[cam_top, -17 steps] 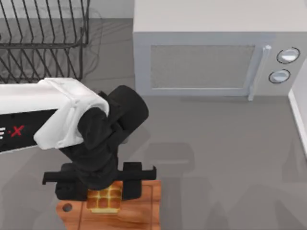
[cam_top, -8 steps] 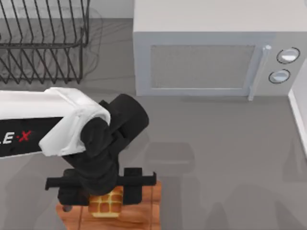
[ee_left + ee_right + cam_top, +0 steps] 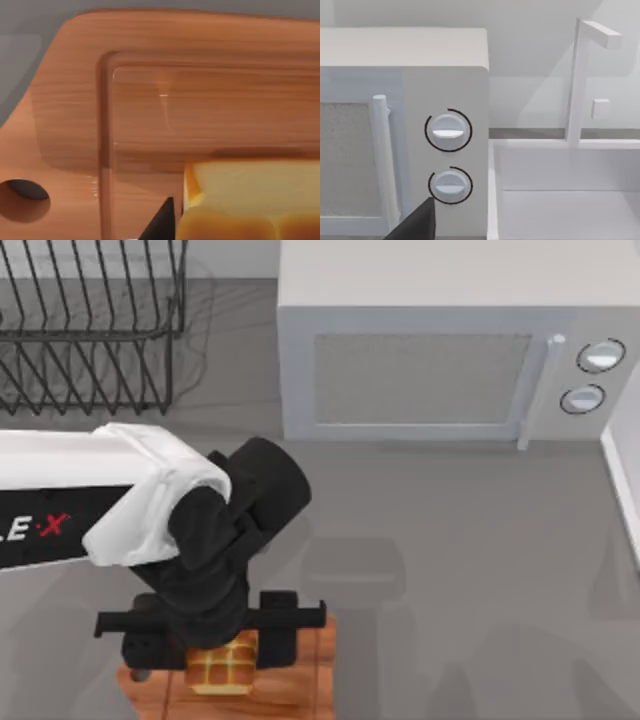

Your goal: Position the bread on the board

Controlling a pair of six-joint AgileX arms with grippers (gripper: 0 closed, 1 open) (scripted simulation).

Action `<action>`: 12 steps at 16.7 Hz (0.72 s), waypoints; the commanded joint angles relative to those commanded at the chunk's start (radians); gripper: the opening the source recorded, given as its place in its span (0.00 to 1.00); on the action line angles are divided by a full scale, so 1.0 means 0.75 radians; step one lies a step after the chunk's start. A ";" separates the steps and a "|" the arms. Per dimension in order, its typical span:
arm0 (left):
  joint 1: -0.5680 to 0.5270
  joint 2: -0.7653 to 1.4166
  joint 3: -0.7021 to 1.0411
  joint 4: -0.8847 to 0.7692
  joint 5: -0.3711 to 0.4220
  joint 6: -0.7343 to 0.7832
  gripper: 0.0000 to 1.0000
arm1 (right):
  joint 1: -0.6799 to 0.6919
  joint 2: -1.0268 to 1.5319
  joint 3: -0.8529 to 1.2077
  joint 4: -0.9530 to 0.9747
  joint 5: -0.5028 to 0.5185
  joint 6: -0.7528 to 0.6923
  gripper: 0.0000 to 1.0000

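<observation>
- My left gripper (image 3: 222,652) hangs over the board (image 3: 300,680) at the near edge of the table (image 3: 460,560), left of centre, and its fingers (image 3: 278,628) stand on either side of the bread (image 3: 224,664).
- The fingers flank the loaf closely, narrow, but I cannot tell from above whether they press it or have just let go.
- The bread sits on the board, toward the handle end; it is squarish, so it has no clear long axis, and its sides run square with the board's edges.
- The board's long axis runs left to right across the top view, with the handle hole (image 3: 140,675) pointing left.
- The left wrist view adds what the top cannot: the board's groove (image 3: 104,140), the hole (image 3: 24,199) and the bread's pale side (image 3: 250,182) resting flat on the wood inside the groove, with one dark fingertip (image 3: 161,222) just beside the loaf's corner.
- The top view adds the microwave (image 3: 440,350) at the back and a wire rack (image 3: 90,330) at back left, both well apart from the board.
- The right wrist view looks at the microwave's two dials (image 3: 448,131) and a white sink (image 3: 565,190) beside it; a dark finger tip (image 3: 420,222) of my right gripper shows, and I cannot tell its state.
</observation>
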 joint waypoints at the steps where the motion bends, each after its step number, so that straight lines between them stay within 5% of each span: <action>1: 0.000 0.000 0.000 0.000 0.000 0.000 0.60 | 0.000 0.000 0.000 0.000 0.000 0.000 1.00; 6: 0.000 0.000 0.000 0.000 0.000 0.000 0.98 | 0.000 0.000 0.000 0.000 0.000 0.000 1.00; 12: 0.000 0.000 0.000 0.000 0.000 0.000 1.00 | 0.000 0.000 0.000 0.000 0.000 0.000 1.00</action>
